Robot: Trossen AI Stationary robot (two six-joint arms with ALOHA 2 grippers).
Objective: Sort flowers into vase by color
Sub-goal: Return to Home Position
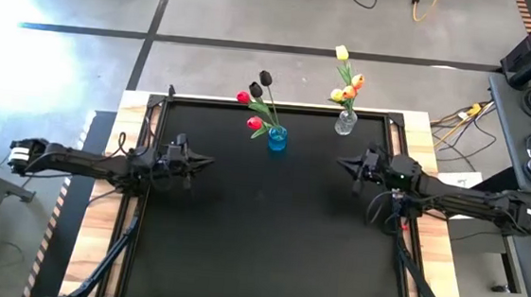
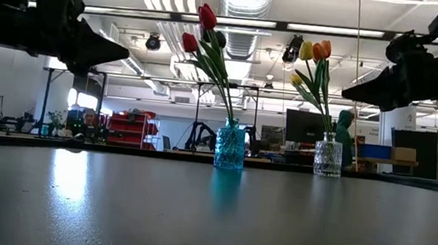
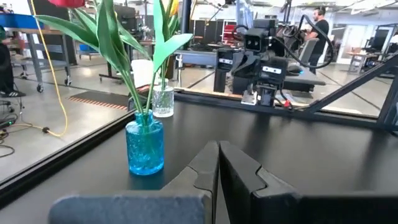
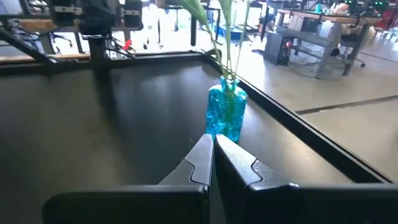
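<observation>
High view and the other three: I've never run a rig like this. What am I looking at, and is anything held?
The machine is two dark robot arms, the left arm and the right arm, at a black table. The high view looks straight down. The low view looks level across the tabletop. Each wrist view looks forward from that arm's wrist. The left gripper and right gripper hang above the table at either side, both shut and holding nothing. At the far edge stand a blue vase with red and dark flowers and a clear vase with yellow and orange flowers.
</observation>
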